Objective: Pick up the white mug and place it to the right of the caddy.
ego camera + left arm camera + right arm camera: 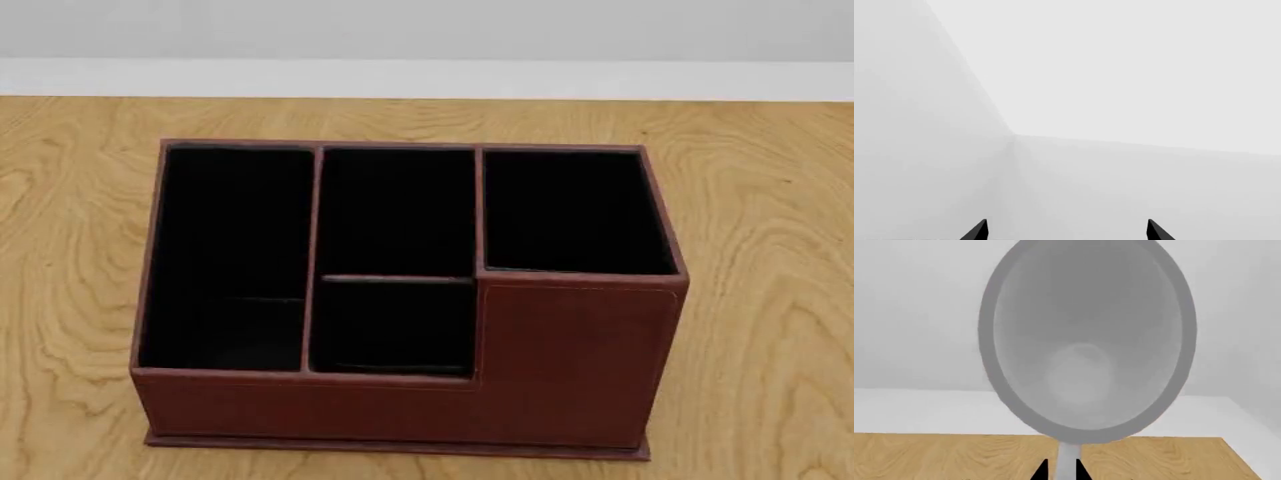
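Glossy white ceramic fills the right wrist view: the white mug [1084,340], seen mouth-on, rim tilted toward the camera, pale inside and round bottom visible. Held by the right hand [1062,471], whose two dark fingertips [1042,471] pinch the mug's handle below the rim, one either side of the white strip. Lifted clear of the worktop [941,457], whose light wood grain shows under the mug, with white wall behind. Nowhere visible in the head view, so its place relative to the caddy cannot be told.

Reddish-brown and leather-like, the caddy [574,360] stands square on the worktop in the head view, stepped front facing the camera. Four black-lined compartments: a long one at the caddy's left, two smaller ones in the middle split by a low divider, a raised one at its right rear. Bare wood grain to the caddy's right and left.

Left hand [1066,231] shown only as two dark fingertips [977,231] set well apart, jaws spread, nothing between them, facing a blank white corner of walls.
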